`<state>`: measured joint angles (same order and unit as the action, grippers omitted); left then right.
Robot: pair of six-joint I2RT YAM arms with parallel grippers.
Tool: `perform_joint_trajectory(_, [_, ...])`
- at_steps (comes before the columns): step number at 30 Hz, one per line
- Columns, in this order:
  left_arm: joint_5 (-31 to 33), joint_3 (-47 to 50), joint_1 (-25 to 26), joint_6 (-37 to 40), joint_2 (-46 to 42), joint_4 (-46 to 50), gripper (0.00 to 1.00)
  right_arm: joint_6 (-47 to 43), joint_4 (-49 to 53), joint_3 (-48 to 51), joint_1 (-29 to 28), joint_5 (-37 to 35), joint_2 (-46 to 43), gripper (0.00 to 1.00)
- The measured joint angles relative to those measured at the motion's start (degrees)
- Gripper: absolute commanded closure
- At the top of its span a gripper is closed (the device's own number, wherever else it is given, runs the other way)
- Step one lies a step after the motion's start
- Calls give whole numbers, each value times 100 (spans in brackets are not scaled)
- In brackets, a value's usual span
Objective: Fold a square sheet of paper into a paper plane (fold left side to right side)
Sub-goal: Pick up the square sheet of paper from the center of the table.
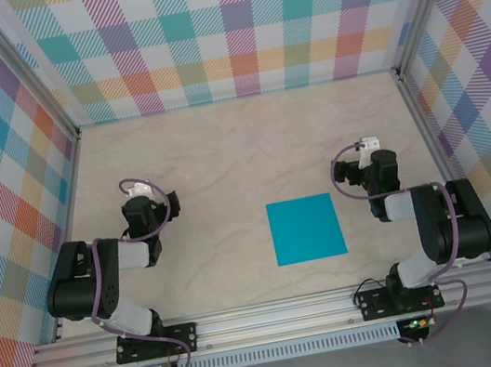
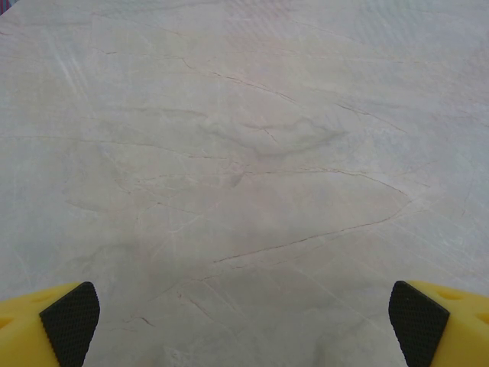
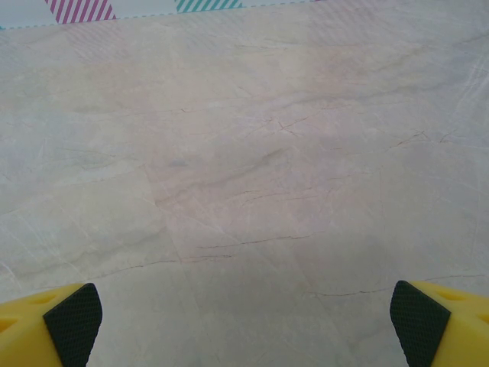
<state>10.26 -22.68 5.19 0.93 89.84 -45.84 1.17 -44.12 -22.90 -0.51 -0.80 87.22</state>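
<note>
The square sheet of paper [image 1: 306, 228] is teal-blue and lies flat and unfolded on the pale marbled table [image 1: 223, 159], right of centre. The paper plane is out of view. My left gripper [image 1: 136, 189] rests well to the left of the sheet, pointing toward the back wall. My right gripper [image 1: 367, 145] sits just beyond the sheet's right edge and a little behind it, apart from the paper. In the left wrist view the left gripper [image 2: 244, 325] is open, its black pads [image 2: 70, 321] far apart over bare table. The right gripper [image 3: 244, 325] is likewise open, with pads [image 3: 419, 321] wide over bare table.
Plaid walls [image 1: 219, 28] close the table at the back and on both sides. An aluminium rail [image 1: 278, 319] carrying both arm bases runs along the near edge. Bare tabletop stretches between the arms and behind the sheet.
</note>
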Motion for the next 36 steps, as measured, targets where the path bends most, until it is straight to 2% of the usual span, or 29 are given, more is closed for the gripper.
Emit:
perform_joint_trajectory(7, [-37, 0, 0, 0, -92, 125, 0, 0, 0, 0, 0, 0, 0, 0])
perform_joint_trajectory(10, [-37, -164, 2, -44, -822, 1165, 0, 0, 0, 0, 0, 2, 0, 0])
perform_joint_trajectory(14, [-70, -1064, 4, -560, -2050, 2846, 0, 2, 46, -28, 0, 0, 0, 0])
perform_joint_trajectory(18, [-704, -1843, 136, -1351, -2669, 3965, 0, 35, 387, -184, 0, -122, -76, 0])
perform_joint_trajectory(20, [-1088, -1950, 448, -1735, -2752, 4391, 0, 142, 1325, -595, 0, -321, -275, 0])
perform_joint_trajectory(22, [-1386, -1958, 979, -2017, -2673, 4756, 0, 254, 2107, -1099, 2, -389, -492, 0])
perform_joint_trajectory(26, [-1934, -1971, 2151, -2500, -2173, 5200, 0, 610, 3462, -1829, 4, -271, -1296, 0])
perform_joint_trajectory(29, [-2321, -2087, 2815, -2870, -1648, 5211, 0, 1038, 4542, -2129, -59, -85, -1860, 0])
perform_joint_trajectory(33, [-2719, -2258, 3526, -3314, -1023, 4970, 0, 1521, 5910, -2234, -452, 39, -2277, 0])
perform_joint_trajectory(36, [-3045, -2614, 4022, -3530, -402, 4833, 1, 1827, 6843, -2232, -981, 4, -2264, 0])
